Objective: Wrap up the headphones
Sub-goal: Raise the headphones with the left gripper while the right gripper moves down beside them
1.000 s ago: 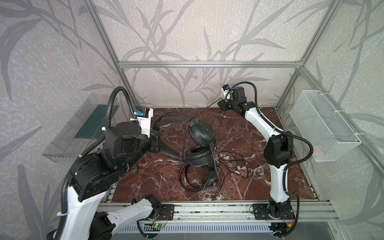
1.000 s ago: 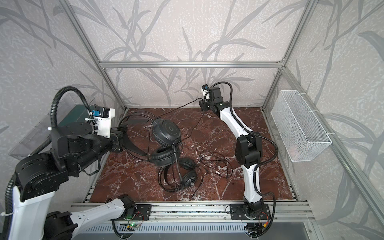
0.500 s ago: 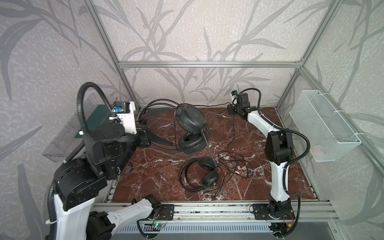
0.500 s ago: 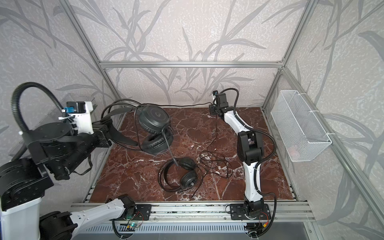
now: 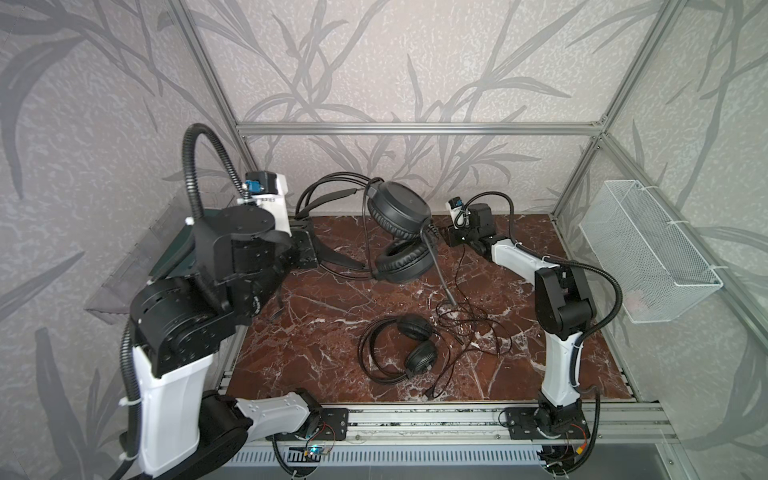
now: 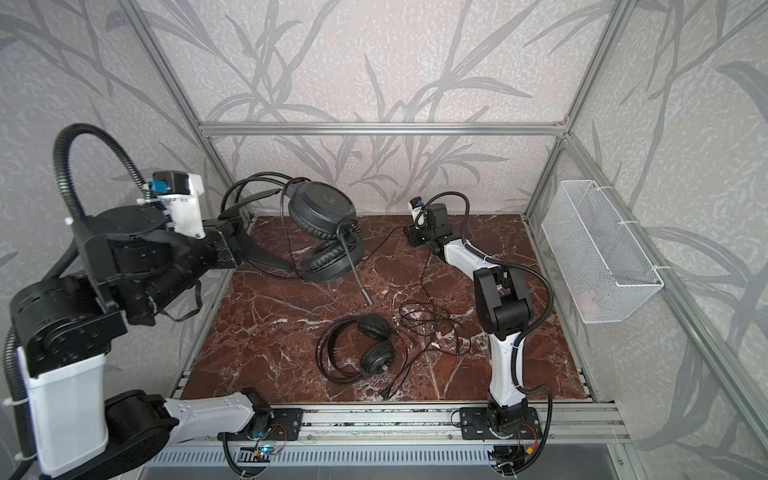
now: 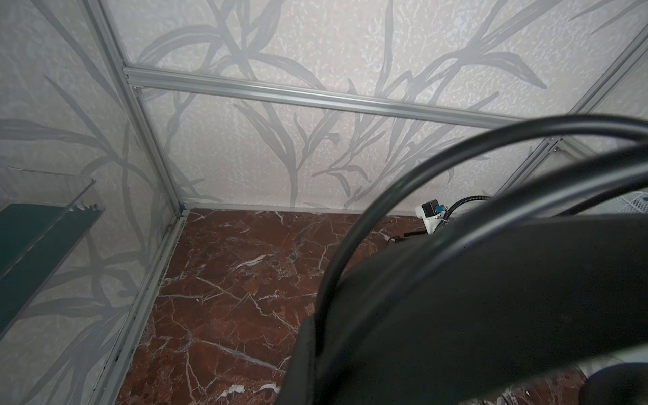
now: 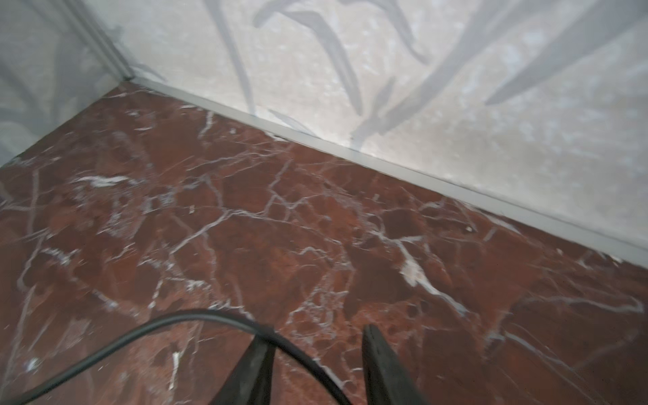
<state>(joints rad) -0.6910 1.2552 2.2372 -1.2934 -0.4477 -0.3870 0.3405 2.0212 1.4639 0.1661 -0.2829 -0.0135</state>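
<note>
**Left gripper** [image 5: 312, 252] [image 6: 237, 246]: I am reading its jaws as pinched fully together on the flat inner strap [image 7: 473, 280] of the lifted headset [image 5: 399, 212] [image 6: 322, 210], which it is holding clear of the marble table [image 5: 307, 332].
- The thin headband wires [image 7: 385, 196] are arching out from the grip toward 2 o'clock.
- The two earcups are hanging at 3 o'clock of the grip, one above the other. The upper is showing its smooth shell and the lower its padding.
- The mic boom [image 5: 440, 270] [image 6: 355, 270] is slanting down toward 5 o'clock. I cannot tell whether its tip is touching the marble.

**Right gripper** [image 5: 451, 240] [image 6: 411, 237] [image 8: 315, 331]: it is sitting low at about 1 o'clock of the table, near the back wall.
- In its wrist view the fingers [image 8: 382, 364] are standing apart with marble showing between them.
- The thin cable [image 8: 196, 315] is draping over one fingertip and passing down through the gap, not pinched.
- In both top views that cable is dropping toward 6 o'clock into a loose tangle [image 5: 469, 328] [image 6: 432, 324] on the table.

**Resting headset** [image 5: 419, 357] [image 6: 376, 358]: it is lying flat at 6 o'clock of the lifted one, just at 9 o'clock of the tangle and well apart from both grippers.

**Wire basket** [image 5: 648, 249]: it is hanging on the wall at 3 o'clock.
</note>
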